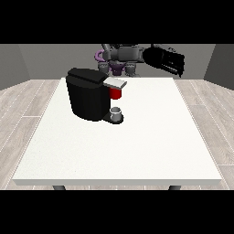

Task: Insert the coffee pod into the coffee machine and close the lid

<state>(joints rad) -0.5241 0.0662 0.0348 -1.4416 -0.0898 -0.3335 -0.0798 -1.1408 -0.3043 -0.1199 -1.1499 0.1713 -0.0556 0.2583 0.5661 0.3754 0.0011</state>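
Hand at view's right (165, 60) raised above table's far edge, fingers straight, holding nothing; coffee pod not visible; lower onto coffee machine (89, 93) lid (114, 82), press squarely down

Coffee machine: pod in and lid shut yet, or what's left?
The coffee machine stands on the table with a small cup on its base. Its grey lid lies low over a red part, possibly the pod holder; whether a pod is inside, or the lid fully shut, I cannot tell. Nothing is in hand: the hand at the view's right is raised, away from the machine. No loose pod is visible.
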